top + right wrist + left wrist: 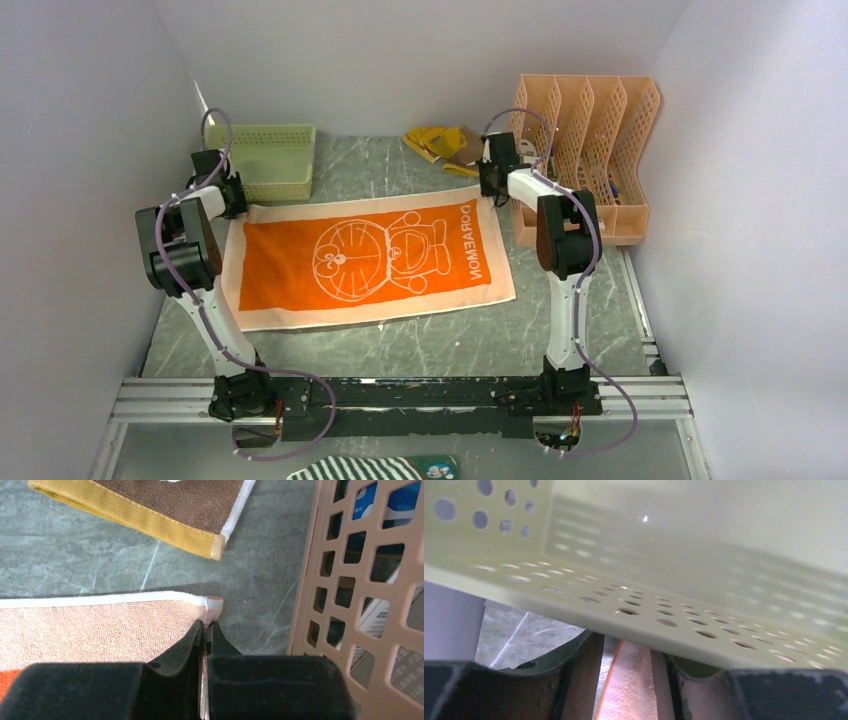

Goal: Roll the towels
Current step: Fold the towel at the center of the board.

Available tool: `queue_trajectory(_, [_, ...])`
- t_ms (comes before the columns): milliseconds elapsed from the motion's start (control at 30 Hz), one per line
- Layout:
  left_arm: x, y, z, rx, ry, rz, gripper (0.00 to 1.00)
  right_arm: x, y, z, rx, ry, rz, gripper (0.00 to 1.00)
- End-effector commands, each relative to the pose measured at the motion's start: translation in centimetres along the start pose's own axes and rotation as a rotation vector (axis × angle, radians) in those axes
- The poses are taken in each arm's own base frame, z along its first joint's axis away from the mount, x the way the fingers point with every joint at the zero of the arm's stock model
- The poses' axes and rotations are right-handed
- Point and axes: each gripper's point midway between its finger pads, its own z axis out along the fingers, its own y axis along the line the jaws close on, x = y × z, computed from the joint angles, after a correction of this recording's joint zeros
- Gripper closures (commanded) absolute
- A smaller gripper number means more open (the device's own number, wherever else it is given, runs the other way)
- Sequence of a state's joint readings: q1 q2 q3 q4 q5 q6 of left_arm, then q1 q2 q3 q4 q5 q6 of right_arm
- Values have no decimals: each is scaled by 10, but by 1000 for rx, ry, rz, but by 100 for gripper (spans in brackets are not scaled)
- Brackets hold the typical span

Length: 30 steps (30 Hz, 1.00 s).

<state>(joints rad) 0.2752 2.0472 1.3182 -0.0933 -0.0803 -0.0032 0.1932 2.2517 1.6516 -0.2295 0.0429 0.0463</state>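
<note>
Right pincer pinches the far right corner of the orange cloth towel with cream border and white cartoon cat, lying flat on the grey marbled counter. Left pincer stands spread over its far left corner, by a pale green perforated plastic basket. Yellow-and-brown cloth towel lies crumpled behind.
</note>
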Motion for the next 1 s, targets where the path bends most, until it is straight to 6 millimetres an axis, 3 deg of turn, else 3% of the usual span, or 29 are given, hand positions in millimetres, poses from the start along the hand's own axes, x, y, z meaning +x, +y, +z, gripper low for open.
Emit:
queue_trajectory(0, [55, -13, 7, 25, 158, 66, 59, 17, -19, -8, 55, 54, -6, 100])
queue_trajectory(67, [54, -15, 6, 38, 161, 62, 91, 15, -18, -10, 49, 47, -1, 100])
queue_trajectory(100, [53, -16, 5, 47, 162, 58, 93, 14, -18, -10, 48, 44, 2, 100])
queue_trajectory(233, [37, -6, -7, 50, 131, -6, 93, 9, -21, -14, 41, 28, 18, 100])
queue_trajectory(367, [-1, 18, -34, 62, -14, -136, 93, -7, -22, -22, 15, -24, 53, 100])
queue_trajectory(533, [-47, 36, -78, 33, -221, -173, 93, -48, -23, -45, 17, -174, 73, 100])
queue_trajectory(600, [-57, 38, -91, 25, -296, -183, 93, -67, -27, -57, 36, -259, 77, 100])
queue_trajectory(800, [-78, 43, -102, 36, -428, -223, 93, -115, -34, -75, 66, -433, 45, 100])
queue_trajectory(967, [-110, 41, -106, 78, -525, -242, 93, -149, -39, -83, 89, -513, 13, 100])
